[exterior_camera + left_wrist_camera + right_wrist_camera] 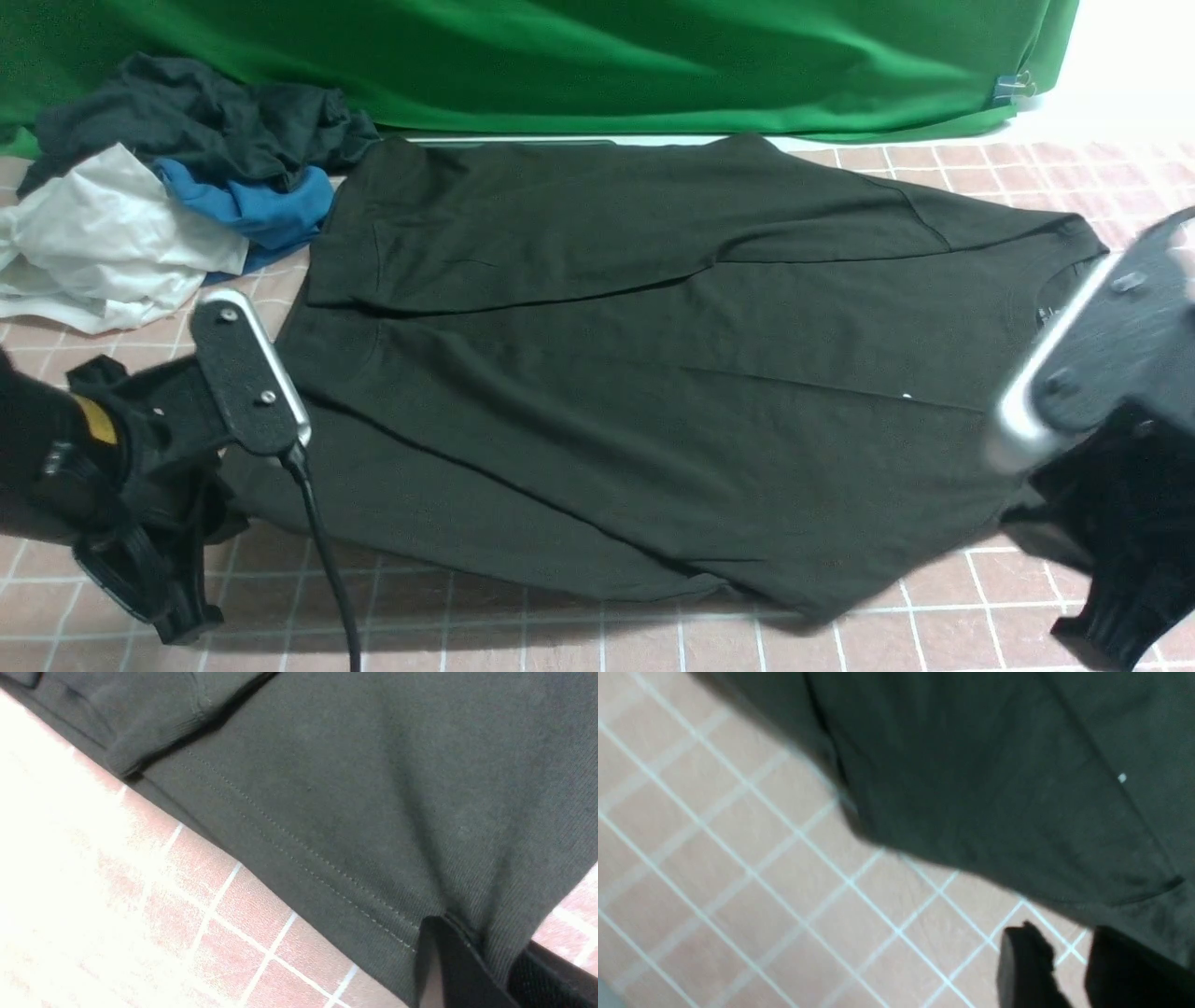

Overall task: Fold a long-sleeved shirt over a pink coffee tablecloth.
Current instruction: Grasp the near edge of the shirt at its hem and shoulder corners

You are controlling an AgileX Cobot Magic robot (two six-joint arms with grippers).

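While tablecloth (467, 616) lies spread beneath it, shirt (653, 373) rests flat, sleeve folded across body | clothes heap (168, 187) beside shirt's hem | left gripper (481, 961) clenched on shirt's hem | right gripper (1069, 961) released, beside shirt's collar end | white chest mark (906, 398) too small to read

left claw (481, 947) clamps shirt (350, 788) hem | tablecloth (243, 914) beneath

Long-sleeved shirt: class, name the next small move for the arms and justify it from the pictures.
Probably the right end effector should ease onto the near edge of the long-sleeved shirt and close. The left end effector pinches the hem, while the right's jaws stand apart over bare pink coffee tablecloth.
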